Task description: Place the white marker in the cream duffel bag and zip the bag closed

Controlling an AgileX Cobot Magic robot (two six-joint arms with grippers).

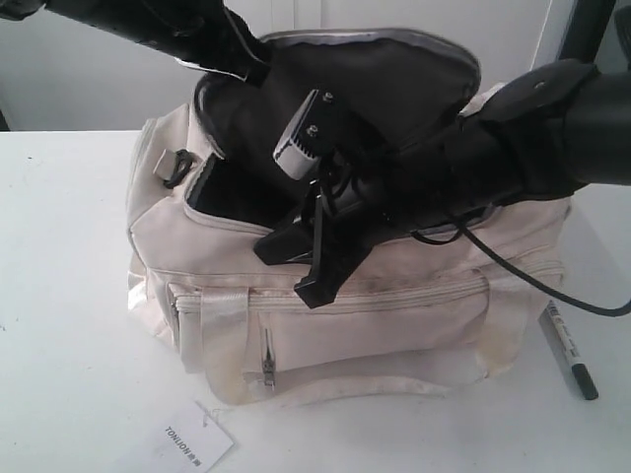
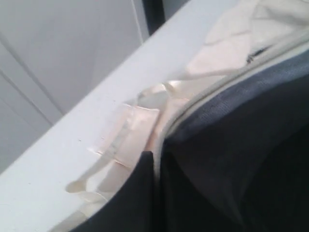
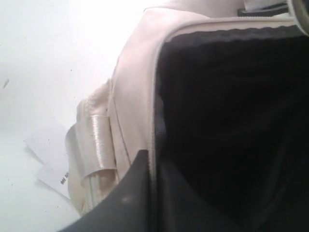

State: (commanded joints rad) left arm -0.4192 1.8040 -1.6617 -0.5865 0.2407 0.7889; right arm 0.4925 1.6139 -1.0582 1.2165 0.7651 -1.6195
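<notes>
The tag [image 1: 192,443] at lower left reads "TONLION", the marker [image 1: 564,343] lies at lower right beside the open bag [image 1: 394,315], its print illegible, the right pincer [image 1: 299,266] is closed at the bag's rim, and the left pincer [image 2: 147,169] is closed too.

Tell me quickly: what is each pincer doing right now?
Left pincer: closed, it seems, on the raised flap of the cream duffel bag.
Right pincer: closed on its front rim.
</notes>
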